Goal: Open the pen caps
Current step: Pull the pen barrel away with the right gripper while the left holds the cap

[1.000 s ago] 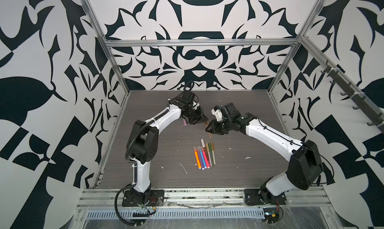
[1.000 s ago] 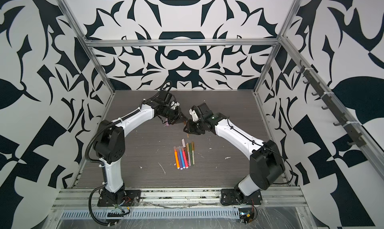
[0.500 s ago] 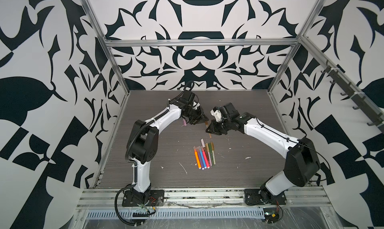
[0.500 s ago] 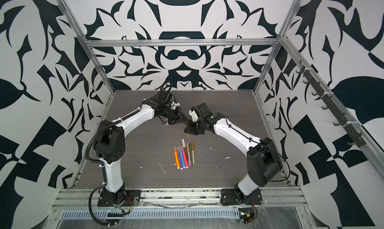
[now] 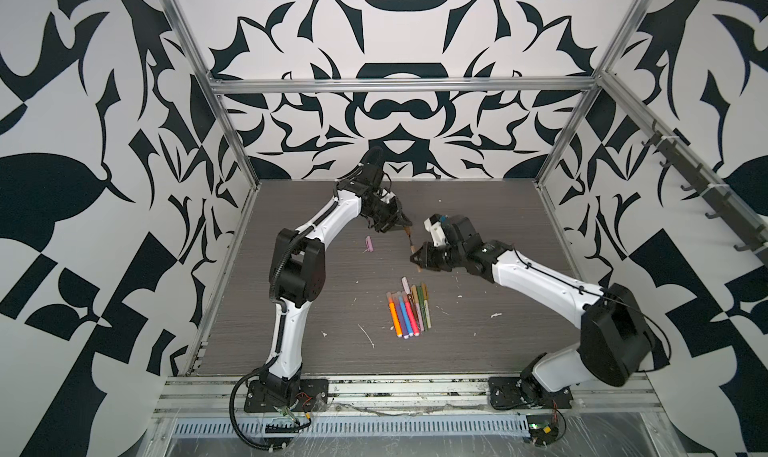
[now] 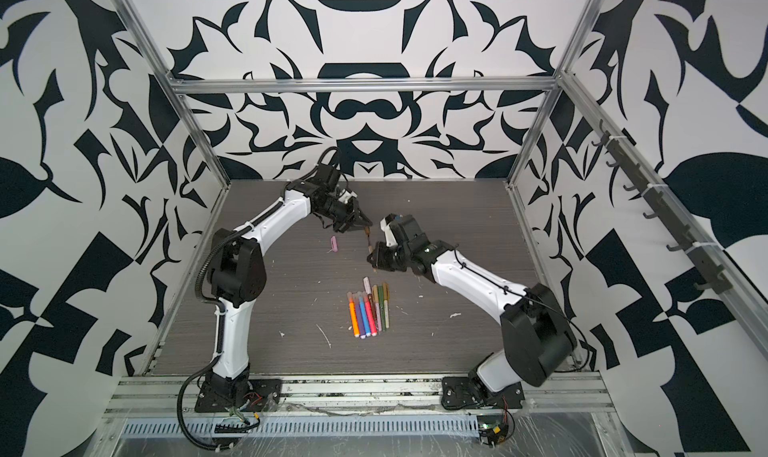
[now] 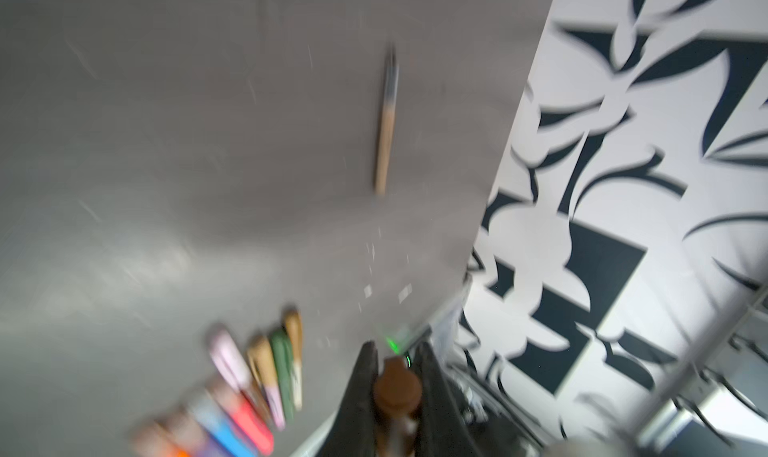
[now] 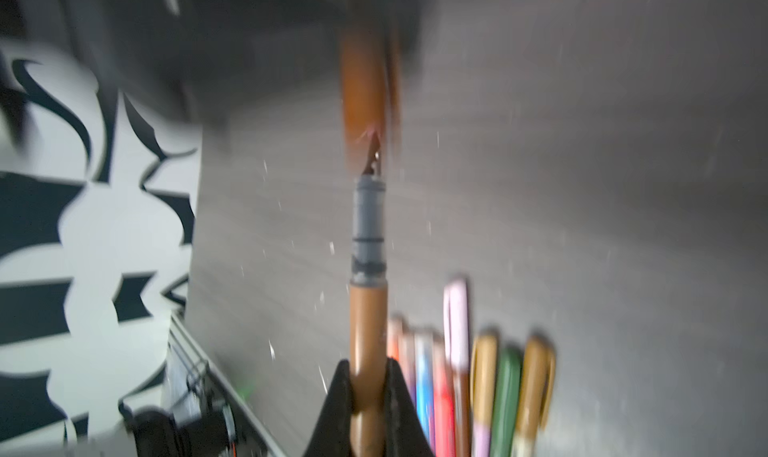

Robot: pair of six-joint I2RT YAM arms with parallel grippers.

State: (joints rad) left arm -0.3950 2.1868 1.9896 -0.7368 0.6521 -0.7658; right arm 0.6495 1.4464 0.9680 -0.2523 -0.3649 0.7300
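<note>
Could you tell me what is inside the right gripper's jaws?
The brown pen, clamped in the right gripper, grey uncapped front sticking out. The pad contact is covered by the fingers.

No legible text, label, brand, number or sign was found in any view. The pens (image 5: 409, 311) were too small or blurred to read.

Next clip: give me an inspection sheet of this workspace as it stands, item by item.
Surface: dark woodgrain table, flat.
Job's things: brown pen uncapped, nib bare; brown cap off it; row of pens lying side by side, apparently capped; pink cap loose.
Clutter: white scraps scattered.
Pincers: left pincer shut on brown cap; right pincer shut on brown pen.
Cables: black cable looped at left arm's base.
Surroundings: patterned walls, aluminium frame, hook rack.
</note>
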